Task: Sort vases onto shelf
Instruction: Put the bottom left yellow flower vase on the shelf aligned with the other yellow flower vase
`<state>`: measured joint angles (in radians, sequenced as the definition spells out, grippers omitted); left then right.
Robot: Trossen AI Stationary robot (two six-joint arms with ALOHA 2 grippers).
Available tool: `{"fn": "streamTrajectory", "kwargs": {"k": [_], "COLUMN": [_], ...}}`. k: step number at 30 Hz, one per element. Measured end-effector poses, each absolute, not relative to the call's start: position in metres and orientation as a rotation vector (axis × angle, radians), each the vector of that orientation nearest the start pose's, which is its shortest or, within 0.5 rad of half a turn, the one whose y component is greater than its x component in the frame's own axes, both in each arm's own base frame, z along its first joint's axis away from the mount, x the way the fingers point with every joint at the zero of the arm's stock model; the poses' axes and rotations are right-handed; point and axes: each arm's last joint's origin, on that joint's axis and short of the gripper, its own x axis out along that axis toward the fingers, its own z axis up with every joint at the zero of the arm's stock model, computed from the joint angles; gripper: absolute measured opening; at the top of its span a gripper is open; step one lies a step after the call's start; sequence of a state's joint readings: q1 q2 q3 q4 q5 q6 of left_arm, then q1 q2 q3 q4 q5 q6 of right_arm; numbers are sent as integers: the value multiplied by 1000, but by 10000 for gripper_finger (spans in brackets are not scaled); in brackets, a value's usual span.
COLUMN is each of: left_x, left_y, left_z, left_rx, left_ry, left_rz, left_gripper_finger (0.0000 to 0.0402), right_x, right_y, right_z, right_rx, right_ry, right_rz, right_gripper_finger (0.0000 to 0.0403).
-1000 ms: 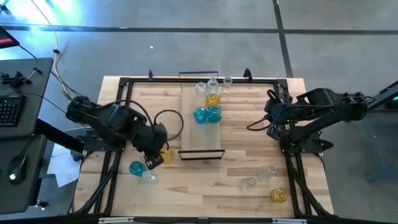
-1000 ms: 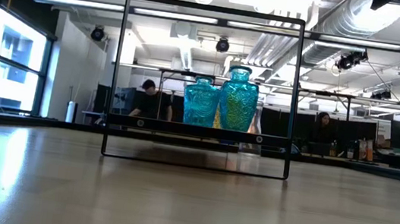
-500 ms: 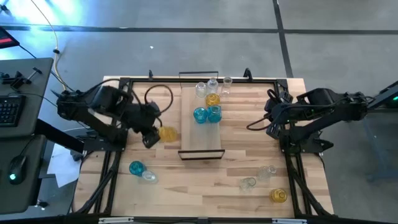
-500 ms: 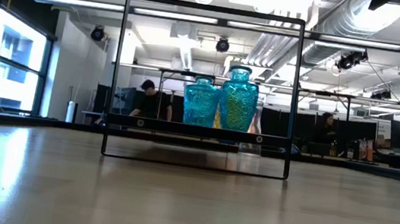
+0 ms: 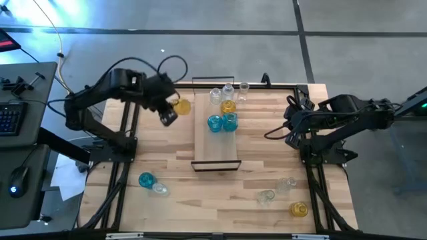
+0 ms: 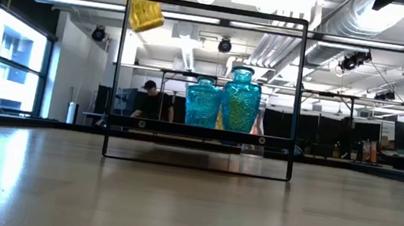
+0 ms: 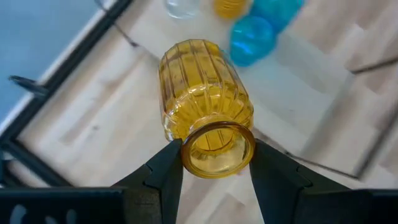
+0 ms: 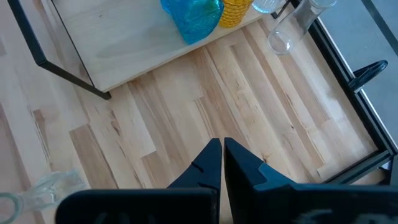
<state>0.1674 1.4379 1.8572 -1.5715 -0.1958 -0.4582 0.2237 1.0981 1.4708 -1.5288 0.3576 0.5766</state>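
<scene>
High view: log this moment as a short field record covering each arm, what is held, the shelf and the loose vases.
left end effector: shut on amber vase, raised beside the shelf's far left
right end effector: shut, empty, parked at table's right edge
shelf: two teal vases, one amber and clear ones clustered at far end
loose left: teal vase and clear vase
loose right: two clear vases, one amber vase

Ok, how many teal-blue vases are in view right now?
3. One teal-blue vase and a second stand side by side on the shelf; the third is off it, on the left arm's side, beside a clear vase. None appears hidden.
</scene>
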Motion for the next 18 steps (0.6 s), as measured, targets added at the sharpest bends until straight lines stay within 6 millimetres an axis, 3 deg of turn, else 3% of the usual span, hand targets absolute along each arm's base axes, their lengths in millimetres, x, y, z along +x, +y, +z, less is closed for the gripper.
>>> {"fn": "streamTrajectory", "kwargs": {"k": [6,18], "left_x": [228,268], "left_y": [73,121], "left_z": [422,388], "left_rx": [-346,-308], "left_ry": [1125,1204], "left_rz": [624,574], "left_gripper_finger": [145,146], "right_x": [143,143], "right_y": [22,22], "right_z": [397,397], "right_rx": [187,201], "right_ry": [1025,1021], "right_rz": [-429,-436], "right_gripper_finger": [0,0]}}
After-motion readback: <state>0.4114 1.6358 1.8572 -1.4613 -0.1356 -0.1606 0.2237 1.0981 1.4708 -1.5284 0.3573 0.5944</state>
